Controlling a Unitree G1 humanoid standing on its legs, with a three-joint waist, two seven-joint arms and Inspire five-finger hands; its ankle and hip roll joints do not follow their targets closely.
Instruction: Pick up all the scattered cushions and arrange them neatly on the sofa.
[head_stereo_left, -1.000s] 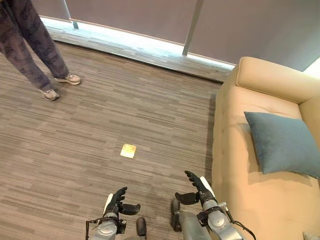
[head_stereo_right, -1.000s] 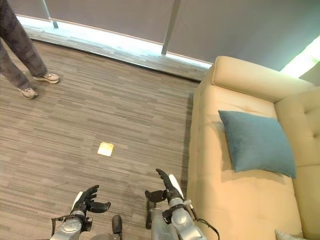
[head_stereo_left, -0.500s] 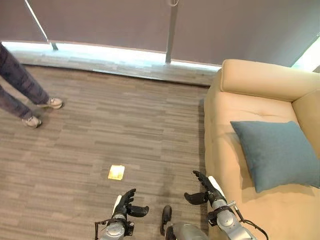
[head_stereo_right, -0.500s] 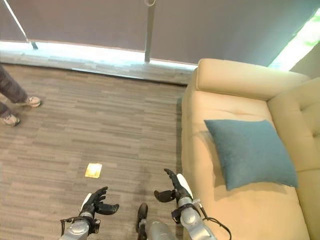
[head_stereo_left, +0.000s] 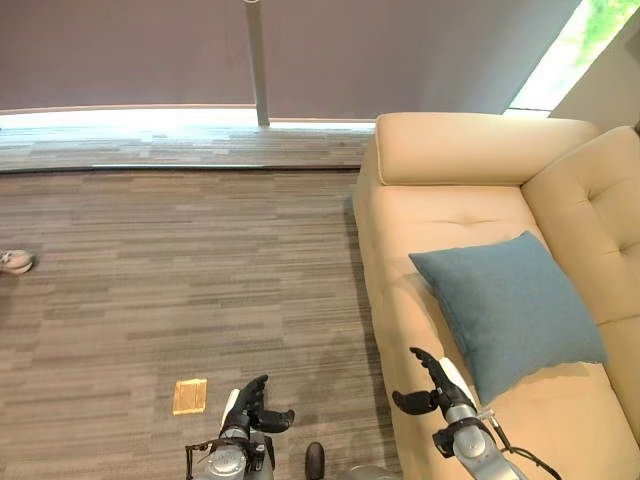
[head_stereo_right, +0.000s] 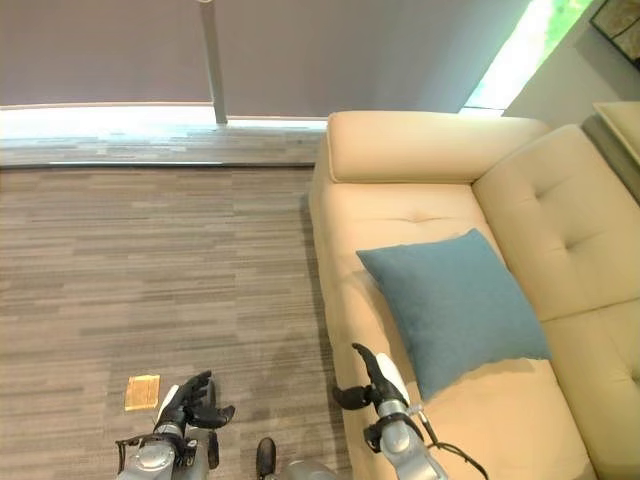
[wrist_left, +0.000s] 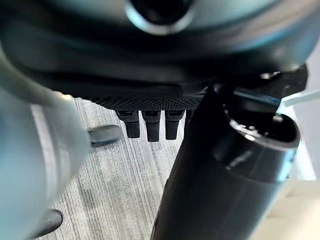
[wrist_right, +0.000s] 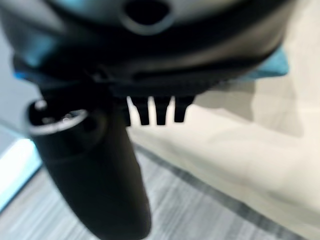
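A: Start with the left eye view. What is there?

B: A cream sofa (head_stereo_left: 455, 205) stands on the right, on a grey striped floor (head_stereo_left: 180, 270). One blue cushion (head_stereo_left: 505, 310) lies on the seat, its far corner resting against the backrest. The left hand (head_stereo_left: 250, 405) hangs low over the floor with relaxed fingers, holding nothing. The right hand (head_stereo_left: 432, 385) hovers over the front edge of the seat, near the cushion but apart from it, fingers spread and empty. A small yellow tile (head_stereo_left: 189, 395) lies on the floor just left of the left hand, and a person's shoe (head_stereo_left: 14, 261) shows at the left edge.

A: And the right eye view?

B: The same scene: the cushion on the seat, both hands loose and empty, the yellow tile beside the left hand. Dark roller blinds (head_stereo_right: 300, 50) hang along the far wall.

A: Left wrist view?

B: The left hand's fingers (wrist_left: 150, 125) stick out in a straight row over the striped floor, nothing between them.

A: Right wrist view?

B: The right hand's fingers (wrist_right: 159, 111) point out straight over the sofa's front edge, gripping nothing. A corner of the blue cushion shows past the hand.
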